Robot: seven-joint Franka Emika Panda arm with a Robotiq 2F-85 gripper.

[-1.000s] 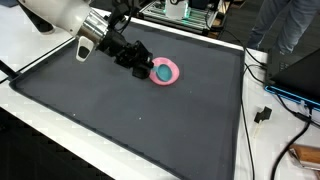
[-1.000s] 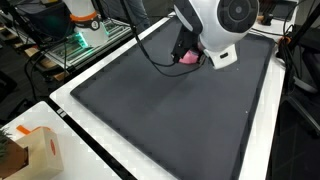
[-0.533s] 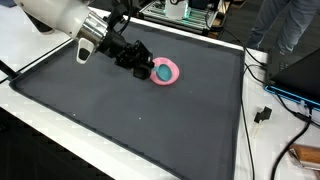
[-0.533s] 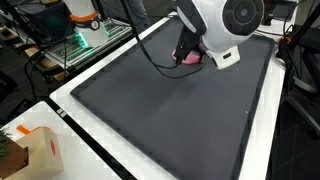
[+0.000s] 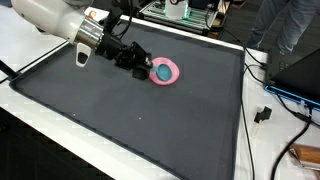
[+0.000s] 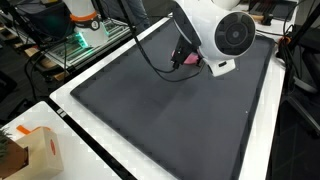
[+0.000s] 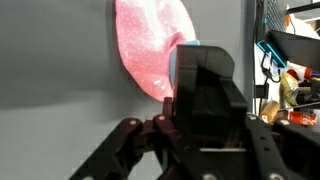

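— Changing anything since a second ago?
— Swinging the white arm (image 5: 50, 18) downward a little, while keeping the gripper (image 5: 146, 68) parked at the same spot.
— Gripping something?
— Not managing to tell. Showing only one dark finger block (image 7: 205, 90) in the wrist view, hiding any gap. Pressing close against the pink dish (image 5: 170, 73), lying just ahead of the fingertips.
— And the teal piece (image 5: 162, 71)?
— Sitting inside that dish, apparently touching the gripper's tip. Resting, all of it, on the dark mat (image 5: 150, 120) spreading beneath and far beyond.

Pink dish (image 5: 175, 72) (flat) on dark mat (image 5: 140, 120)
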